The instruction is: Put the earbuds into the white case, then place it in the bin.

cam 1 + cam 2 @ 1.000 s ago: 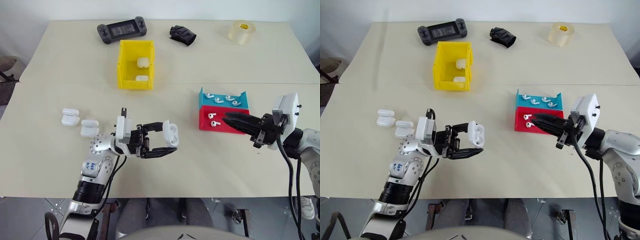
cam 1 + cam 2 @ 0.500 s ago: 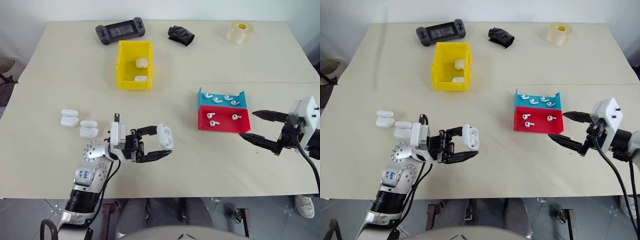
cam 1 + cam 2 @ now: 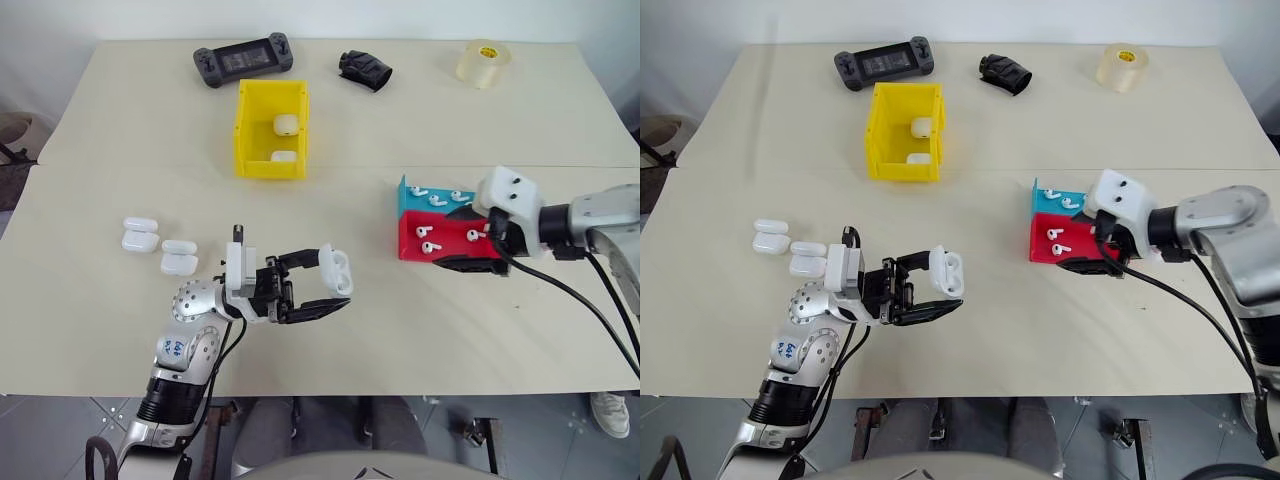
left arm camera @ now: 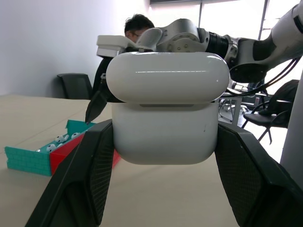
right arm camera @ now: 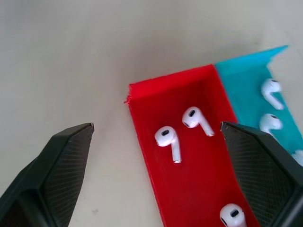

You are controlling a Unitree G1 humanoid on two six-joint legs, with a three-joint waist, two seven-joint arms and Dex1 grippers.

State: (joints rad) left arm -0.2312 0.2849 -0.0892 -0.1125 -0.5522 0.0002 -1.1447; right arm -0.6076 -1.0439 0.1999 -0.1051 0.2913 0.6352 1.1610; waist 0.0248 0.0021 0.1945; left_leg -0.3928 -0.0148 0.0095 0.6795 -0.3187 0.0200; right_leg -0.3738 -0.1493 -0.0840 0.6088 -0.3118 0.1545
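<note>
A: How is the white case (image 4: 165, 116) presented, and where is it located?

B: A glossy, rounded-rectangle body with its lid seam visible is shown. It is pinched between the two black fingers of the left gripper (image 3: 325, 290) and is held above the table (image 3: 420, 330), near its front edge. Two further cases (image 3: 160, 245) are laid on the table at the robot's left, and two more are seen inside the yellow bin (image 3: 270, 128).

A: Where are the earbuds (image 5: 182, 130) found?

B: Three are seen in the red tray (image 5: 199, 189); others are seen in the teal tray (image 3: 415, 195) touching it.

A: What surface and surroundings are recorded?

B: A cream tabletop is recorded, with a game controller (image 3: 243, 60), a black object (image 3: 365, 70) and a tape roll (image 3: 484, 63) along the far edge. Chairs and a person are seen behind, in the left wrist view.

A: What has changed?

B: The right gripper (image 5: 156, 156), formerly closed beside the red tray, is now spread wide and has been brought over that tray. The left gripper is unchanged.
</note>
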